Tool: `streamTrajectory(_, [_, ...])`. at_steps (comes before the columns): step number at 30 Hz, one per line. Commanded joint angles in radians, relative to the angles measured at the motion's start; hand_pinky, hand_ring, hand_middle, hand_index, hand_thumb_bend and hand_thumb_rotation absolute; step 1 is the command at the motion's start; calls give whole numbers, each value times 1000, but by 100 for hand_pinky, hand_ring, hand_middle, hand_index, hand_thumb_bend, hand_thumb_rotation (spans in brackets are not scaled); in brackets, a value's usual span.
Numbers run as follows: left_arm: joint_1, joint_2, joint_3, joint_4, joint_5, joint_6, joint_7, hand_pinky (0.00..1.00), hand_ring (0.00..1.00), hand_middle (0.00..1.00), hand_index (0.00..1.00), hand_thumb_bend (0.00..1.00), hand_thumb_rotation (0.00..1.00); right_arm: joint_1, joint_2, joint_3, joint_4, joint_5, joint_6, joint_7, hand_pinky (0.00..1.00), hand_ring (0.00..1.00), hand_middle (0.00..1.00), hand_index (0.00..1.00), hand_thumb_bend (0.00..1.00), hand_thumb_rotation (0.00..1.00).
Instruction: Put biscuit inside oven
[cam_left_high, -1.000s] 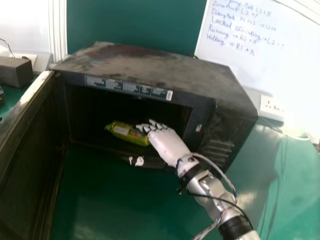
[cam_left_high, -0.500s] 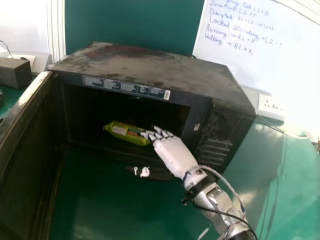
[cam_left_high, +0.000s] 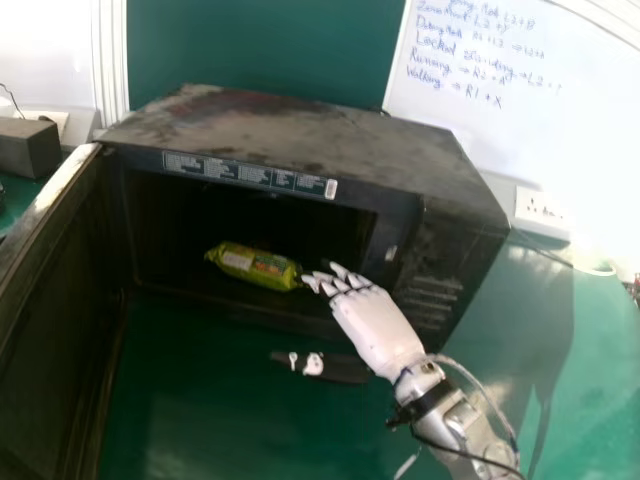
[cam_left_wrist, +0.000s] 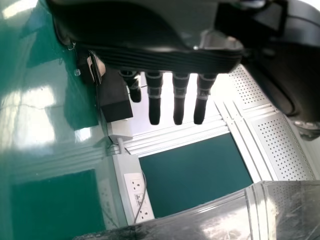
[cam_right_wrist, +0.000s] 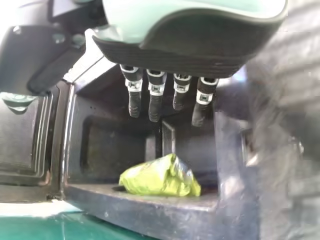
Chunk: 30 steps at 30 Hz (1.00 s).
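Observation:
The right hand (cam_left_high: 372, 318) is at the front right of the oven (cam_left_high: 300, 130), its fingers straight near the right end of the green biscuit packet (cam_left_high: 254, 266). That packet lies on the oven floor just inside the opening. In the right wrist view the right hand (cam_right_wrist: 155, 95) has extended fingers, apart from the packet (cam_right_wrist: 160, 177). The oven door (cam_left_high: 60, 300) stands wide open at the left. In the left wrist view the left hand (cam_left_wrist: 154, 97) has straight fingers, with nothing held.
A dark box (cam_left_high: 28, 146) sits on the table (cam_left_high: 230, 410) behind the door at the left. A socket box (cam_left_high: 542, 210) stands at the right beside the oven. A whiteboard (cam_left_high: 590, 120) is behind.
The right hand has drawn back from the oven opening, toward the front right, leaving the packet behind. The packet lies nearly where it was.

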<state>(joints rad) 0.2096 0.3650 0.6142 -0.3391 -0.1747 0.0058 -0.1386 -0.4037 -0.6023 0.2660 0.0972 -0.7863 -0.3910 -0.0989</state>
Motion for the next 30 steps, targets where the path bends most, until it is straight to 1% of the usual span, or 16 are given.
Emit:
streamTrajectory(1, [-5, 12, 1, 17, 3, -20, -5, 71, 89, 92, 91, 100, 80, 36, -26, -37, -18, 17, 9, 8, 88, 91, 93, 93, 100, 51])
streamTrajectory(9, [-7, 11, -2, 23, 1, -32, -6, 71, 89, 92, 91, 100, 80, 98, -45, -78, -55, 17, -14, -1, 88, 91, 93, 93, 100, 52])
streamTrajectory(12, [-8, 10, -2, 20, -3, -26, -3, 70, 89, 92, 91, 100, 81, 127, -52, -95, -81, 13, -22, -3, 89, 91, 93, 93, 100, 52])
streamTrajectory(19, [-13, 18, -4, 40, 6, -44, -9, 71, 88, 91, 90, 100, 80, 209, -58, -144, -138, 22, -39, -6, 88, 92, 93, 93, 100, 53])
streamTrajectory(24, [-14, 14, -4, 37, 5, -41, -6, 74, 90, 93, 91, 100, 81, 267, -63, -179, -168, 43, -46, 10, 88, 91, 93, 93, 100, 53])
streamTrajectory(30, [-19, 15, 0, 43, -6, -43, -10, 73, 88, 91, 91, 100, 82, 348, -68, -227, -190, 53, -76, -17, 89, 92, 93, 93, 100, 53])
